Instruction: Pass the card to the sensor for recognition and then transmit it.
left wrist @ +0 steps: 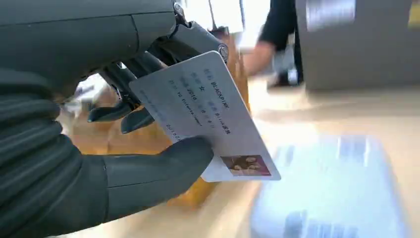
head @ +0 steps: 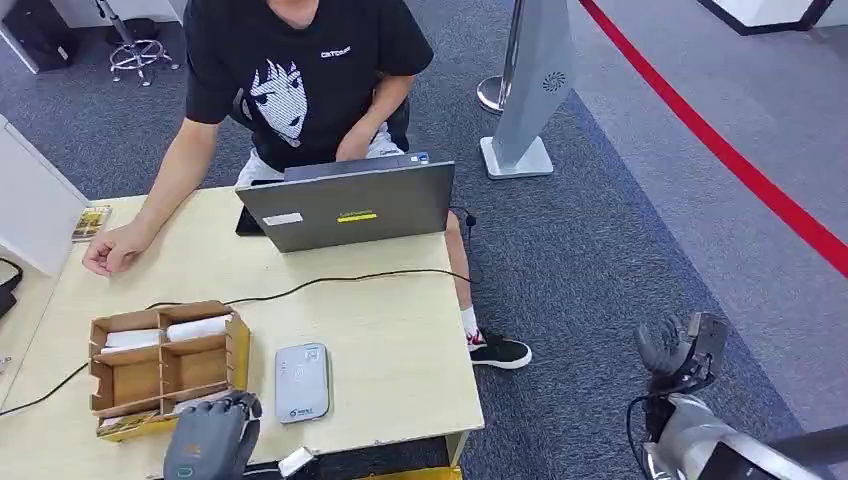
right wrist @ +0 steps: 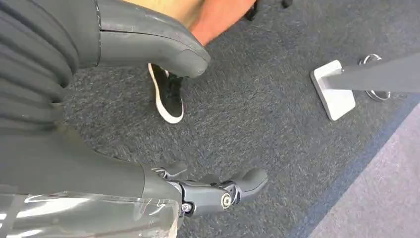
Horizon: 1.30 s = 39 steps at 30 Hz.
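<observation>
My left hand sits at the table's near edge, just left of the grey card sensor. In the left wrist view that hand pinches a white ID card between thumb and fingers, with printed text and a small photo at one corner. The card hovers beside the blurred sensor. My right hand hangs off to the right of the table over the carpet, fingers apart and holding nothing; the right wrist view shows the hand above the floor.
A cardboard divider box with white rolls stands left of the sensor. A person sits behind an open laptop, one hand resting on the table. A black cable crosses the tabletop. A grey stand and red barrier belt lie right.
</observation>
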### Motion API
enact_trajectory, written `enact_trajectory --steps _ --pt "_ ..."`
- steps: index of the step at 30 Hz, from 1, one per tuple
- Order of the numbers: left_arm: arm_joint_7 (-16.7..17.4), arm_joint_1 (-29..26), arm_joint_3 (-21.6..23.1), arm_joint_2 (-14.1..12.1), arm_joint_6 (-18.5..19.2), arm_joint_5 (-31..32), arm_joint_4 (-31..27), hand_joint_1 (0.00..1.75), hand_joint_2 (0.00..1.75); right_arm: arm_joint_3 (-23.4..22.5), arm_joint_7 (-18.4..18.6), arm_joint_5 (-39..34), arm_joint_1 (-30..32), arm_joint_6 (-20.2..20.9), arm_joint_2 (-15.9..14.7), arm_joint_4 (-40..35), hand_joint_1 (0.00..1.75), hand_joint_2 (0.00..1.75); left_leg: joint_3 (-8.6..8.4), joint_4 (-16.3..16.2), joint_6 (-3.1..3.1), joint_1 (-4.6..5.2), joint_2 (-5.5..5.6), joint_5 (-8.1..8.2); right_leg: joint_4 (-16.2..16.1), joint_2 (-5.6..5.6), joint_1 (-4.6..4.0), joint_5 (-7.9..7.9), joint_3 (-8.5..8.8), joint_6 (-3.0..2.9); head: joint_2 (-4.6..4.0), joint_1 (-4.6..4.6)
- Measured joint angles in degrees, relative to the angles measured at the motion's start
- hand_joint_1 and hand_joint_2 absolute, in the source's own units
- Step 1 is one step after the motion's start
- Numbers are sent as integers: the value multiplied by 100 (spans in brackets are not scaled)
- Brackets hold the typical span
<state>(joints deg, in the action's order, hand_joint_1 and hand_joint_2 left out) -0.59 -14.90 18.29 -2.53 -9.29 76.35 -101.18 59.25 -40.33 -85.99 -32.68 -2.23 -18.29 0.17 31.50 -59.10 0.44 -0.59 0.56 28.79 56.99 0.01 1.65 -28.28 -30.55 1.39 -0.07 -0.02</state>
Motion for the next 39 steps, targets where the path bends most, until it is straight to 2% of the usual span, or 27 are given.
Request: enact_trajectory --steps 5,9,13,22,34,39 --pt "-480 369 0 262 505 380 -1276 175 175 74 0 0 -61 -65 52 -9 0 175 5 0 3 0 4 -4 0 -3 0 6 0 0 0 0" --pt "-367 686 -2 350 610 798 -2129 175 175 188 0 0 -134 -116 147 -11 0 175 1 0 4 0 2 -6 0 -1 0 8 -1 0 0 -2" --pt "-264 825 -35 358 656 903 -2581 175 175 271 0 0 -175 -120 214 -11 0 175 3 1 4 -1 4 -10 2 -5 -1 8 -1 0 0 -2" --pt "-251 876 -83 363 673 905 -2895 175 175 319 0 0 -198 -120 267 -11 0 175 6 0 4 1 4 -10 1 -5 0 8 -2 0 2 -2" --pt "-249 903 -109 363 669 900 -2945 175 175 337 0 0 -211 -120 289 -11 0 175 6 1 4 0 4 -11 1 -5 0 8 -3 0 0 0" --pt "-126 972 -413 356 726 865 -2943 175 175 378 2 0 -212 -122 315 -11 0 175 5 1 4 0 4 -11 1 -5 0 8 -4 0 0 -2"
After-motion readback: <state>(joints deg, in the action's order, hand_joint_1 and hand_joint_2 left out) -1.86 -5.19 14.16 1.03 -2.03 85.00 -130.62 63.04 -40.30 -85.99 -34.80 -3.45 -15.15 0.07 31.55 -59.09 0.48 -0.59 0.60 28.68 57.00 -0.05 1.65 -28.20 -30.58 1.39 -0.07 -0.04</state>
